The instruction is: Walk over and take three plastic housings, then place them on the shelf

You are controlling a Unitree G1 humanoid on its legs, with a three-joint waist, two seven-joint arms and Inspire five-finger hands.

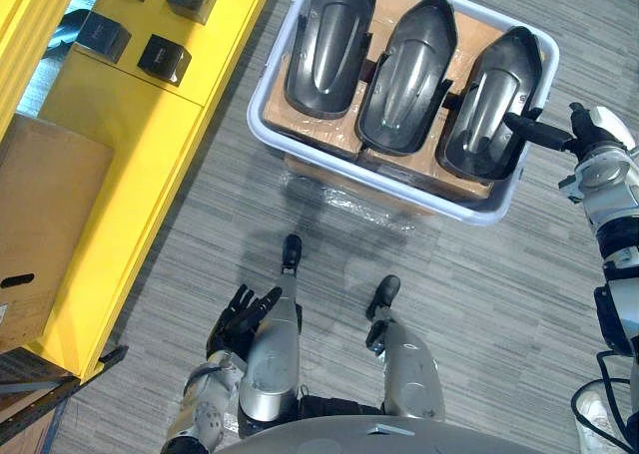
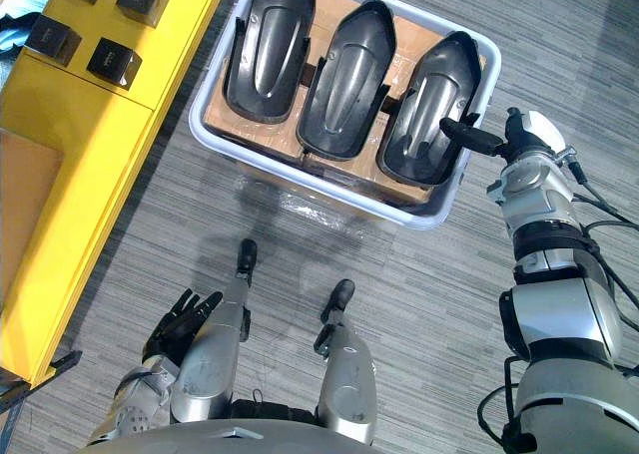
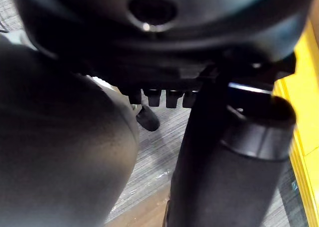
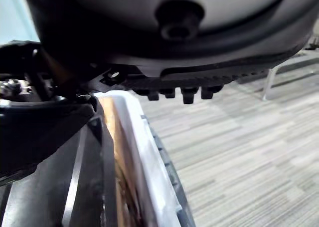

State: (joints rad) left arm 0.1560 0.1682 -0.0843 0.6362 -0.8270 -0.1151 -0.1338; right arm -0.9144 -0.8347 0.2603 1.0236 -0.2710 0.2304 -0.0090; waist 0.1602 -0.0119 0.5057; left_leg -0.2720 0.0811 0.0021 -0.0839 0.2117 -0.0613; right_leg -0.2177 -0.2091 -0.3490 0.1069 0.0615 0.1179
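Black plastic housings [image 1: 404, 75], three abreast in your left eye view, lie on cardboard [image 1: 300, 125] in the white tub [image 1: 266, 83], spaced for single lifts. Right eye view: the right hand [image 2: 524, 135] lays its thumb over the rightmost housing [image 2: 424, 115], probably to begin a grasp. Left wrist view: the left hand [image 3: 164, 62] hangs relaxed and empty. Right wrist view: note the fingers [image 4: 192, 93] straight outside the tub rim, clasping nothing.
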